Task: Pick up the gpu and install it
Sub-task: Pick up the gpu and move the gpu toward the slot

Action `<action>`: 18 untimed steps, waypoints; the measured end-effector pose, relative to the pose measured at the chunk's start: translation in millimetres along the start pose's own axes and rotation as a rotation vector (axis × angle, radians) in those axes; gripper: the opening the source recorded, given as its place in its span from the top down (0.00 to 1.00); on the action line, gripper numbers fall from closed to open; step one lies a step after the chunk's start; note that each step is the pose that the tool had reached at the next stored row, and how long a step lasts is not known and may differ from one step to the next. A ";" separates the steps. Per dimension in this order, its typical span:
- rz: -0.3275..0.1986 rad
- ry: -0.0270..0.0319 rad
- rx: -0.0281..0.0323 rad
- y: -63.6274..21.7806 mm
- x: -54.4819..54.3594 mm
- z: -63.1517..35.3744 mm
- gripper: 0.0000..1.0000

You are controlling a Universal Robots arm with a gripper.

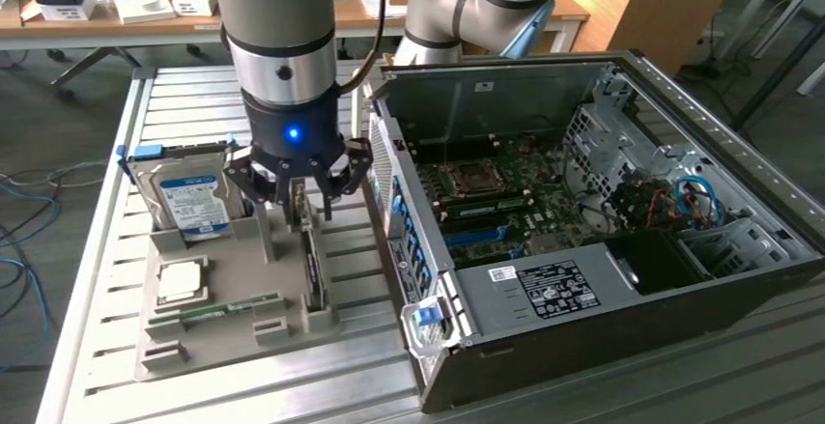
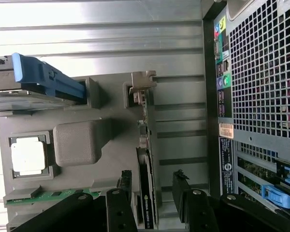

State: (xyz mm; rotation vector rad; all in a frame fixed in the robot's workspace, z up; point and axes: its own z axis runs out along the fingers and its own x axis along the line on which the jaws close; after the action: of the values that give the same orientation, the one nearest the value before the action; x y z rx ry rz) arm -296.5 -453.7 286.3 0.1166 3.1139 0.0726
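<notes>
Here the end effector [image 1: 304, 202] hangs partly open, empty, just over the gpu [image 2: 146, 193]. It stands edge-on in a grey tray [image 1: 239, 294].

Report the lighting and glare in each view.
Wrist view: glare whitens the metal table, while the gpu is free of glare. Exterior view: even light, a blue lamp glows above the claw, and the computer case interior is dim.

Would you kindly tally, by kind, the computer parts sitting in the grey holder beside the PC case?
hard drive: 1
CPU: 1
memory stick: 1
gpu: 1
Total: 4
</notes>
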 end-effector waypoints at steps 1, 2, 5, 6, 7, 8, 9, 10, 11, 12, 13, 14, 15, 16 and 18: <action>0.000 0.0001 0.0001 0.0 0.0 0.1 0.53; -0.001 -0.0001 0.0000 0.0 0.0 0.5 0.53; -0.016 0.0026 0.0000 0.0 -0.2 2.1 0.53; -0.024 0.0040 0.0004 -0.1 -0.4 2.9 0.53; -0.033 0.0054 0.0008 -0.1 -0.5 3.6 0.53; -0.042 0.0068 0.0011 -0.1 -0.5 4.2 0.53; -0.049 0.0082 0.0020 -0.1 -0.5 4.7 0.53; -0.055 0.0094 0.0029 -0.1 -0.5 5.1 0.53; -0.060 0.0100 0.0032 -0.3 -0.5 5.3 0.53; -0.064 0.0103 0.0031 -0.5 -0.6 5.5 0.53; -0.069 0.0106 0.0031 -0.8 -0.6 5.6 0.53; -0.071 0.0109 0.0032 -1.1 -0.6 5.7 0.53; -0.073 0.0113 0.0036 -1.6 -0.6 5.7 0.53; -0.075 0.0115 0.0041 -2.3 -0.7 5.7 0.53; -0.076 0.0119 0.0055 -4.1 -0.8 5.8 0.53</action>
State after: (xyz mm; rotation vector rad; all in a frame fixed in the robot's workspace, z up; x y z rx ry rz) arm -295.9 -457.6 280.4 -0.0028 3.1266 0.0635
